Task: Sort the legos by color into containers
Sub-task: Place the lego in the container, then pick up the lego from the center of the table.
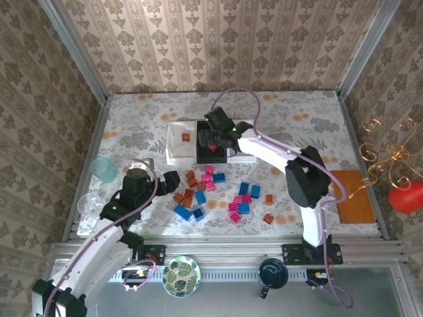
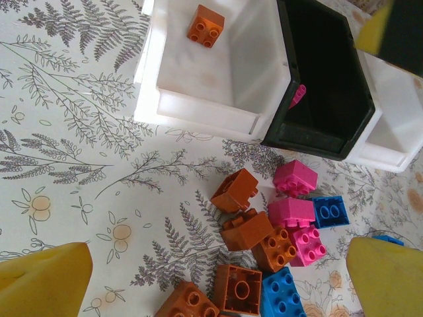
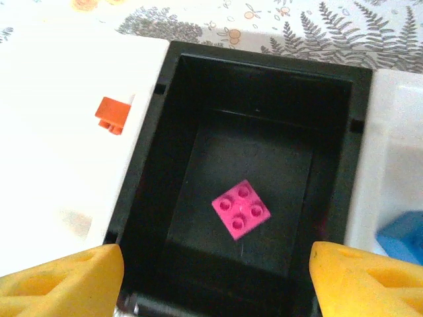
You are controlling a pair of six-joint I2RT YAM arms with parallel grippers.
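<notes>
Three joined containers stand at the back centre: a white tray [image 1: 178,146] holding one orange-brown brick [image 1: 186,137], a black tray [image 3: 330,132] and another white tray [image 1: 246,156]. My right gripper [image 3: 215,284] hangs open over the black tray, its yellow fingers [image 3: 63,281] wide apart and empty; a pink brick [image 3: 241,208] lies on the tray floor below. A blue brick [image 3: 403,234] sits in the right white tray. My left gripper [image 2: 215,290] is open above a loose pile of orange-brown [image 2: 236,189], pink [image 2: 295,177] and blue [image 2: 282,295] legos on the table.
More loose bricks [image 1: 244,198] lie right of centre. A teal cup [image 1: 104,169] and a clear glass [image 1: 89,206] stand at the left edge, an orange-brown mat [image 1: 353,196] at the right. A patterned plate [image 1: 181,276] rests on the near rail.
</notes>
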